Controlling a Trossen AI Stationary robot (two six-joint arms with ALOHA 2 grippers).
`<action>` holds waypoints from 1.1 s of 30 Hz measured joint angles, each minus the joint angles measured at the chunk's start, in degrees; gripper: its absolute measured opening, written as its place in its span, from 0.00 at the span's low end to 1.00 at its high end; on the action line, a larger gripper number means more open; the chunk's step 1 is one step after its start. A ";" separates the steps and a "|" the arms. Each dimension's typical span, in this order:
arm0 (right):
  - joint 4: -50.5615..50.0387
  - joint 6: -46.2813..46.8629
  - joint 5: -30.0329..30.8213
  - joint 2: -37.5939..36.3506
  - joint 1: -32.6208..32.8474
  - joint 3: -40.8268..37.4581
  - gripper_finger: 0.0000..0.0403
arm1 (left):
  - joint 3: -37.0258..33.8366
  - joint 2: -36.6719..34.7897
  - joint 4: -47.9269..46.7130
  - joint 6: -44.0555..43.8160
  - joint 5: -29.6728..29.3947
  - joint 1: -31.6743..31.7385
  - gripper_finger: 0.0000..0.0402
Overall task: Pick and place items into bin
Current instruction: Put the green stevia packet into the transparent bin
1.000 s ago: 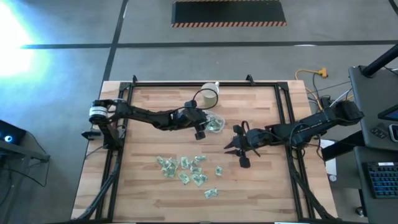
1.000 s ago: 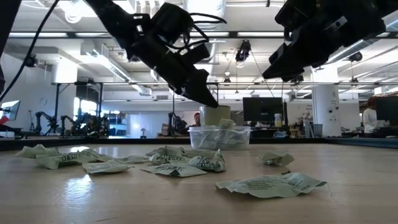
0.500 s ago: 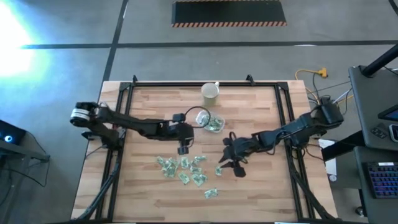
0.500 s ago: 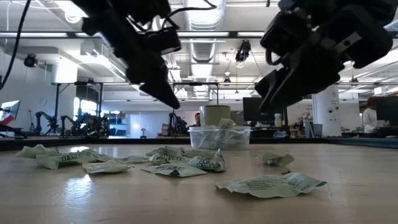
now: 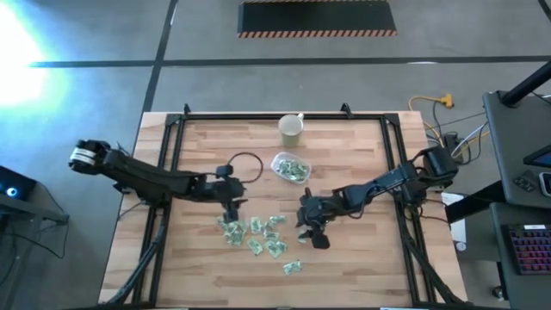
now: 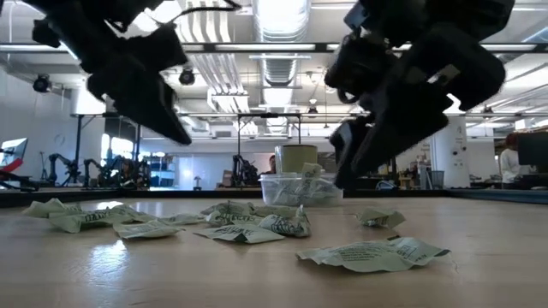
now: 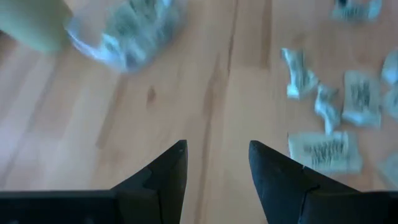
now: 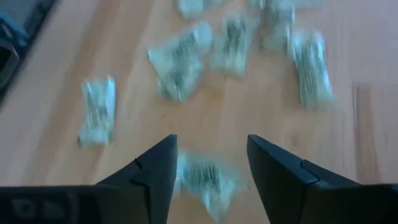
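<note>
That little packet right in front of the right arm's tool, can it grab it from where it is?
Probably yes. The right tool is open, empty and above the table, with a packet lying alone between its fingers; nothing lies over it.

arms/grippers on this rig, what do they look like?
Two slim matte-black jointed arms. The left arm has a silver-white band at its base and a black cable loop near the wrist. The left gripper and right gripper each have two dark, wedge-shaped tapered fingers.
</note>
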 joint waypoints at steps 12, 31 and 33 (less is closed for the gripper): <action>-6.77 1.54 1.69 1.53 0.85 2.92 0.50 | -4.53 -9.98 3.14 0.18 -0.76 -0.77 0.39; -9.64 1.21 4.76 3.24 0.83 2.70 0.50 | -5.88 -10.09 5.04 0.30 -0.66 -1.03 0.39; -9.64 1.19 4.76 3.24 0.83 2.70 0.48 | -5.90 -10.09 5.05 0.28 -0.66 -1.03 0.39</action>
